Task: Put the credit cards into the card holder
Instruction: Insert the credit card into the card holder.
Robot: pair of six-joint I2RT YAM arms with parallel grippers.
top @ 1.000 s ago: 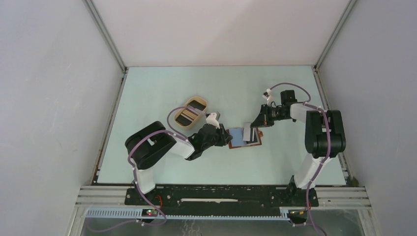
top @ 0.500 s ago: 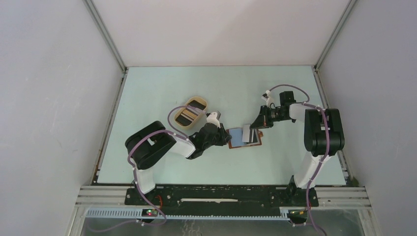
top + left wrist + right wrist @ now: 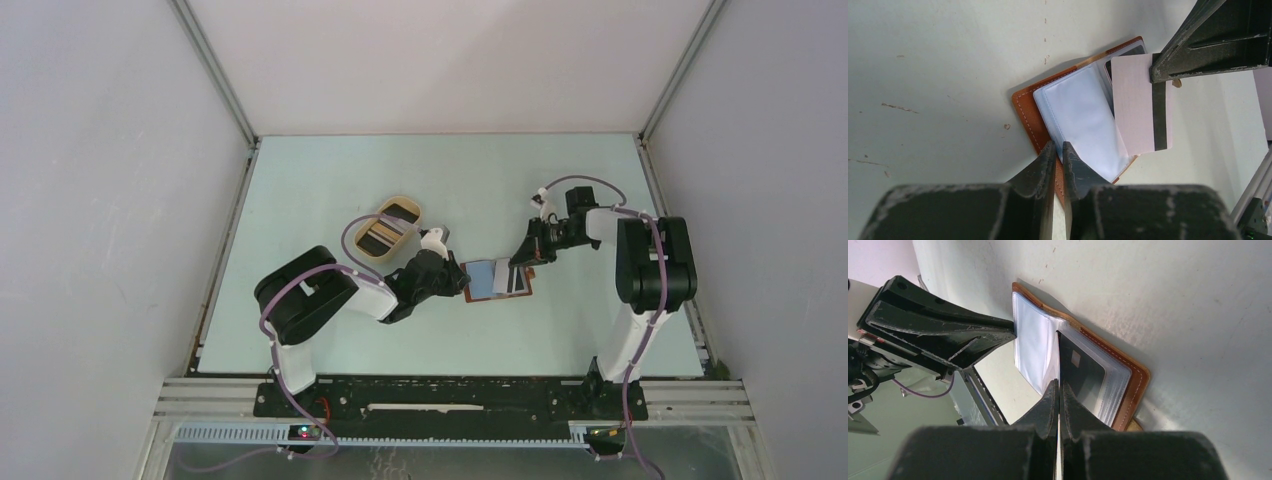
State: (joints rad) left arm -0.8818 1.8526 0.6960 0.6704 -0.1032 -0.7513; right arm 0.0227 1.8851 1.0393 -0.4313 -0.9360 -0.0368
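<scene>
Tan stitched leather card holder (image 3: 1025,107) lies open mid-frame on the pale worktop (image 3: 938,60), its glossy clear sleeves (image 3: 1083,120) fanned. The left end effector (image 3: 1056,150), nearly closed, seems to pinch its lower edge. The right end effector (image 3: 1058,390) is clamped on a thin white card (image 3: 1133,105) with a dark stripe.

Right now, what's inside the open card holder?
The card holder lies open, showing clear sleeves; one holds a dark card. The right gripper holds a pale striped card over them. Whatever sits in sleeves underneath is covered.
</scene>
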